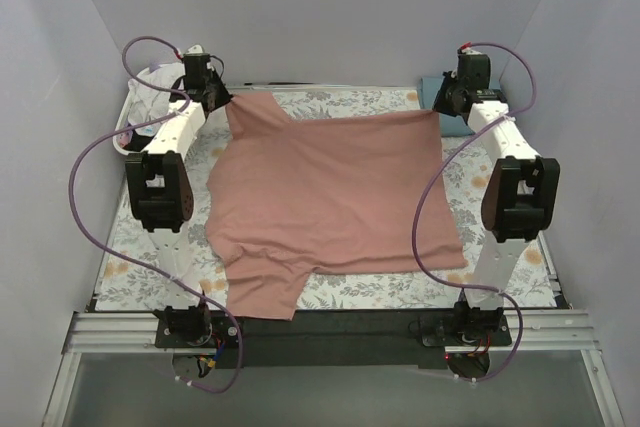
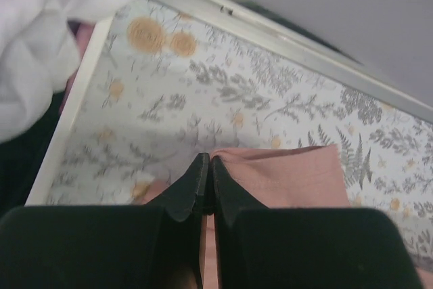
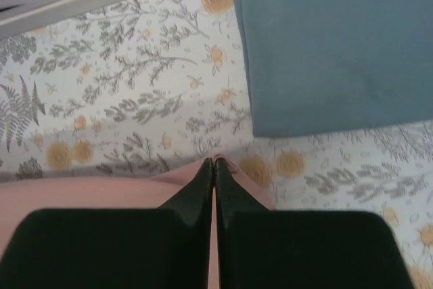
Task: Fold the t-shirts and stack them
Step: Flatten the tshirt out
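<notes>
Grey-walled desk [image 1: 540, 277] under a floral cloth [image 1: 130, 247], with a pink t-shirt [image 1: 330, 197] spread across it.
The left fingers [image 2: 193, 187] are closed tight on the pink t-shirt's far left corner, and the right fingers [image 3: 199, 187] pinch its far right corner. The rest lies flat toward the near edge. A folded teal t-shirt [image 3: 325, 45] lies just beyond the right fingers.

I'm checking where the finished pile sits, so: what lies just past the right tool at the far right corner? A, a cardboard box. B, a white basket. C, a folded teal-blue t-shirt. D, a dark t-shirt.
C: a flat, folded teal-blue t-shirt lies on the floral cloth just beyond the right tool, which is shut on the pink t-shirt at its corner.
</notes>
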You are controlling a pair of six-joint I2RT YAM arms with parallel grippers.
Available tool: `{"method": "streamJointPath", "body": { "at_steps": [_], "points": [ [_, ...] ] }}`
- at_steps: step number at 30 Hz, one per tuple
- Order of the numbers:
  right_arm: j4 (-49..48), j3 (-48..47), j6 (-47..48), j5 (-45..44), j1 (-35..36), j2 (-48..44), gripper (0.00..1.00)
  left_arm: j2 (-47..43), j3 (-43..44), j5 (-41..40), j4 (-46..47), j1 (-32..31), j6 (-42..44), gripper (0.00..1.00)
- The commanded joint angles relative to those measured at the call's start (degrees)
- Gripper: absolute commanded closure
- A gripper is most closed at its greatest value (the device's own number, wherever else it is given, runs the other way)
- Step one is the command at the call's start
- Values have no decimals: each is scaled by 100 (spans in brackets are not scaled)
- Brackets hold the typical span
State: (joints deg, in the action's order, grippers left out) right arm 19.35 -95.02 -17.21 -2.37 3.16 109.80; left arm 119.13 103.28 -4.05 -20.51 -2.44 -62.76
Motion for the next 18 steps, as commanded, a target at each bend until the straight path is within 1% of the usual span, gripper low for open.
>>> {"method": "streamJointPath", "body": {
  "at_steps": [1, 2, 4, 5, 6, 9, 12, 14, 18],
  "points": [
    [-300, -885, 174, 772, -192, 690, 99, 520, 840, 299, 327, 103, 369, 100],
    [-335, -1060, 157, 947, -262, 857, 99, 636, 1156, 361, 398, 129, 396, 100],
    [-493, -1455, 157, 1124, -263, 1279, 99, 874, 1386, 703, 670, 182, 414, 100],
    [-555, -1545, 157, 1255, -455, 1394, 99, 1049, 1448, 835, 784, 191, 423, 100],
    [-660, -1615, 139, 1300, -483, 1587, 99, 1112, 1492, 1071, 907, 200, 492, 100],
    [-853, -1765, 87, 1590, -597, 1877, 99, 1340, 1501, 1354, 1295, 200, 642, 100],
    [-907, -1827, 113, 1915, -632, 2027, 99, 1446, 1484, 1495, 1392, 200, 721, 100],
    [-907, -1766, 174, 2003, -632, 2028, 99, 1394, 1318, 1548, 1427, 200, 757, 100],
    [-907, -1423, 271, 2039, -641, 1757, 99, 947, 843, 1583, 1471, 200, 862, 100]
  ]
}}
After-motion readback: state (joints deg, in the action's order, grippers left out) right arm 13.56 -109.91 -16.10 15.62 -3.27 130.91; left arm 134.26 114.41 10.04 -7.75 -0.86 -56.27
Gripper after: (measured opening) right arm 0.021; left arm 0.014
